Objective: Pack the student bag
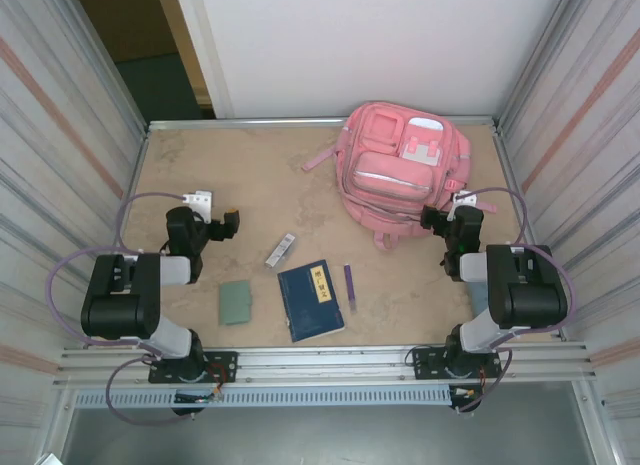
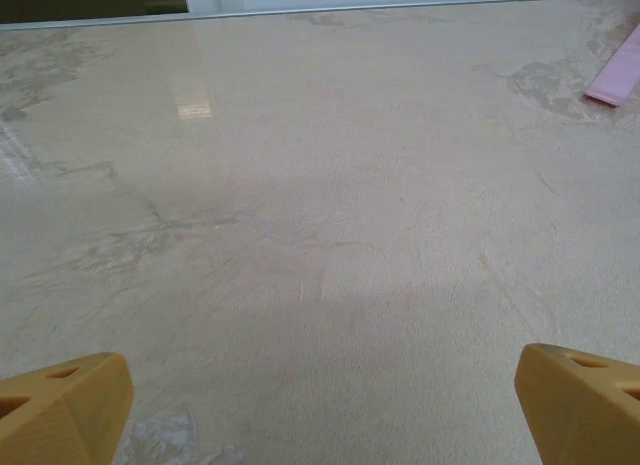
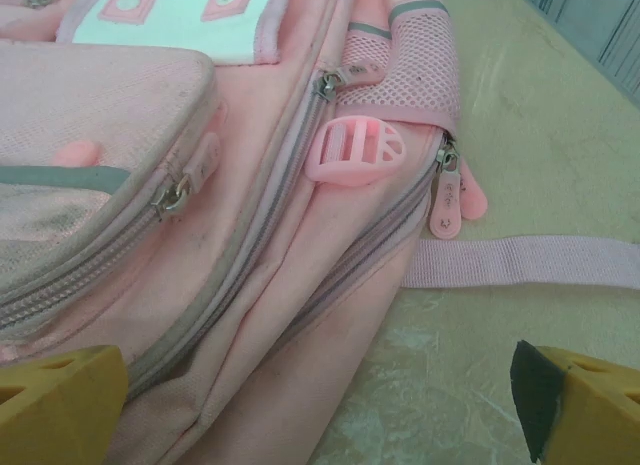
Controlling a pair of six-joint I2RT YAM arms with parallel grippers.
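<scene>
**My right gripper (image 3: 320, 405) gapes at the zipped student bag (image 3: 200, 185)**

Closest to my wrist lens, my right gripper's yellow jaws stand as far apart as they go, holding nothing. One jaw hangs over the bag's pink fabric and the other over bare table (image 3: 480, 385); I cannot tell whether either touches.

The bag lies flat at the far right of the table, front side up, against the back rail. Every zip I can see on it runs closed, so its pockets hide whatever they hold. Two pink zip pulls (image 3: 447, 195) dangle at its side seam beside a pink plastic buckle (image 3: 355, 150), and a flat strap (image 3: 520, 262) trails across the tabletop.

Outside the bag, nearer my bases, a purple pen (image 1: 350, 285) lies just right of a blue notebook (image 1: 311, 299). A small silvery object (image 1: 281, 250) sits beyond the notebook and a green pouch (image 1: 236, 301) lies to its left, all apart from each other.

My left gripper (image 2: 320, 395) hovers over bare table well left of the bag, jaws fully spread and empty.
</scene>
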